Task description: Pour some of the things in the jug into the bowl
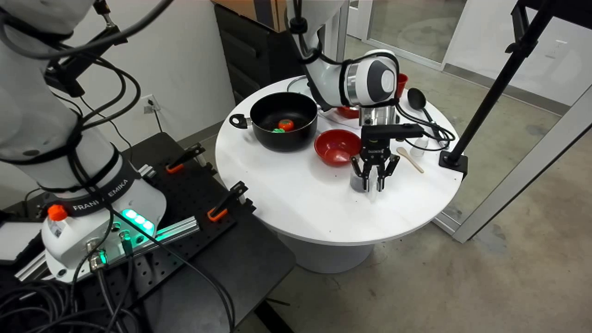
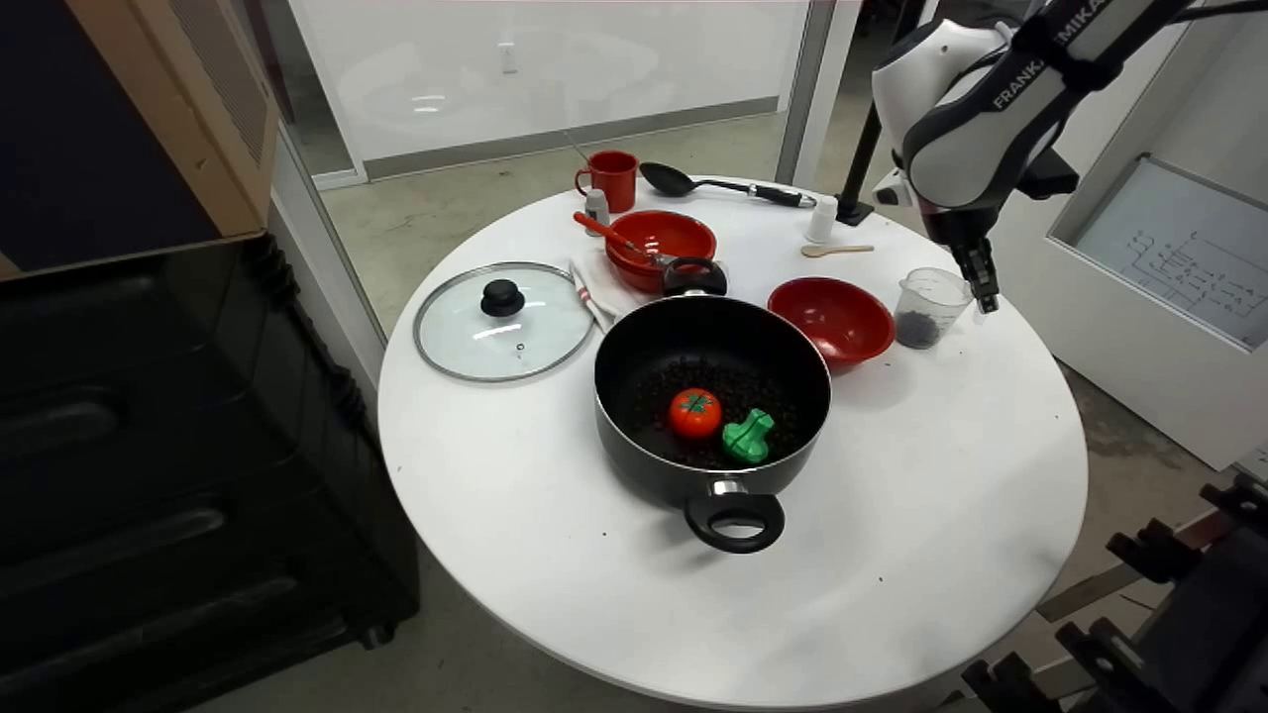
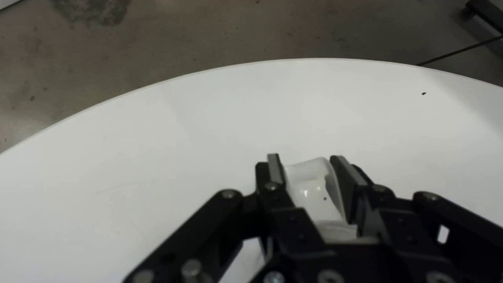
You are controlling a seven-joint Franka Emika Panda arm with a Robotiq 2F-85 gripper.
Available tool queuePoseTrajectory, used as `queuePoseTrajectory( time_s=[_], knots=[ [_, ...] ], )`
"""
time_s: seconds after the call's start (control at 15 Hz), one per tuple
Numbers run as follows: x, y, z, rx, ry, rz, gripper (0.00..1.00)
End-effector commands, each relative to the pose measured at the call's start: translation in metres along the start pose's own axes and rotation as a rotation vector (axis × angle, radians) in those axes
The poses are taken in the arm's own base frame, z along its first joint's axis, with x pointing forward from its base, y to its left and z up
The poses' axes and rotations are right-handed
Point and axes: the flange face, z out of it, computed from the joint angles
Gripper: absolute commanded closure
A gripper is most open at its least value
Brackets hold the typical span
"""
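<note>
Closing around the jug's handle point(image 3: 314, 184), the pincer point(image 1: 373, 185) is low over the tabletop point(image 2: 515, 515).

In an exterior view the jug stands on the tabletop near the right edge, dark bits point(image 2: 917, 329) at its bottom; a red bowl point(image 2: 832, 319) sits just beside it, farther in from that edge. The handle lies between the two fingers point(image 3: 275, 171). Toward the tabletop's middle a black pot point(image 2: 654, 483) holds a tomato point(image 2: 695, 414), a green piece point(image 2: 748, 438) and dark specks point(image 2: 684, 376). A glass lid point(image 2: 466, 332) rests near the left edge, while a red mug point(image 2: 616, 183) and a black spoon point(image 2: 733, 186) are by the far edge, and a wooden spoon point(image 2: 837, 250) lies nearer the jug.
</note>
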Motion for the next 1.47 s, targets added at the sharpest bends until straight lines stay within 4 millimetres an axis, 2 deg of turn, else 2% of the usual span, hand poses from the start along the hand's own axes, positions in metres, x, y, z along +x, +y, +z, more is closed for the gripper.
queuePoseTrajectory(
  time_s=[0.0,0.27,0.47,1.0,1.4],
  knots=[
    [0.003,0.007,-0.002,0.028,0.013,-0.001,0.94],
    [0.000,0.003,-0.013,0.080,0.047,0.038,0.93],
    [-0.003,-0.003,-0.030,0.098,0.059,0.059,0.93],
    [-0.009,-0.014,-0.086,0.027,0.033,0.096,0.93],
    [0.003,-0.043,-0.133,-0.069,-0.031,0.077,0.93]
  ],
)
